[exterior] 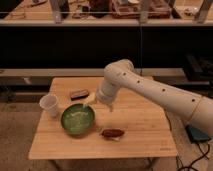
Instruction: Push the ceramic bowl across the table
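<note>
A green ceramic bowl (78,119) sits on the wooden table (140,130), left of centre. My gripper (95,101) hangs at the end of the white arm, above and to the right of the bowl's far-right rim. I cannot tell whether it touches the bowl.
A white cup (49,105) stands left of the bowl. A dark flat packet (79,94) lies behind the bowl. A reddish-brown snack bag (112,133) lies to the bowl's front right. Shelving with clutter stands behind the table. A blue object (197,134) lies on the floor at right.
</note>
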Robot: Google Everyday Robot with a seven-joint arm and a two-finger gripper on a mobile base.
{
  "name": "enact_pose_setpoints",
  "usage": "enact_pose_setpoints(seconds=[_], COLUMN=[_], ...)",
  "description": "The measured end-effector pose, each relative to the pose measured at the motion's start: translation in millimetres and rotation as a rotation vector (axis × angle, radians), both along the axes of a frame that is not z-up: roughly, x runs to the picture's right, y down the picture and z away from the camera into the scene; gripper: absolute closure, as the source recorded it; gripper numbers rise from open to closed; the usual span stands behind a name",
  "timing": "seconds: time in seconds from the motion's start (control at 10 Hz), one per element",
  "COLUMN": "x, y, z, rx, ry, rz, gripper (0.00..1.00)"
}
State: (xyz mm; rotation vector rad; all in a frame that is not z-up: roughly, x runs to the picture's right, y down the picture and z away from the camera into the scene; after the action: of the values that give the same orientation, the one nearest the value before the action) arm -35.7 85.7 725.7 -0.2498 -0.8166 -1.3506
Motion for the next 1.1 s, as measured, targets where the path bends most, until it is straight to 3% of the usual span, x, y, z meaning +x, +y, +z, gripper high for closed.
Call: enact_pose_setpoints(seconds=[0.2, 0.5, 0.7, 1.0, 1.1], x=[-1.1, -69.3, -113.0, -116.6, -111.3], y=[-1.9, -8.8, 2.7, 33.0, 46.7], z=[1.0, 13.9, 38.3, 85.5, 106.0], rx=[0.011, 0.099, 0.133, 0.086, 0.056], ry=[-0.004, -0.130, -0.183, -0.149, -0.125], rz=[0.001, -0.038, -0.102, -0.158, -0.170], gripper=[0.24, 0.53, 0.76, 0.98, 1.00])
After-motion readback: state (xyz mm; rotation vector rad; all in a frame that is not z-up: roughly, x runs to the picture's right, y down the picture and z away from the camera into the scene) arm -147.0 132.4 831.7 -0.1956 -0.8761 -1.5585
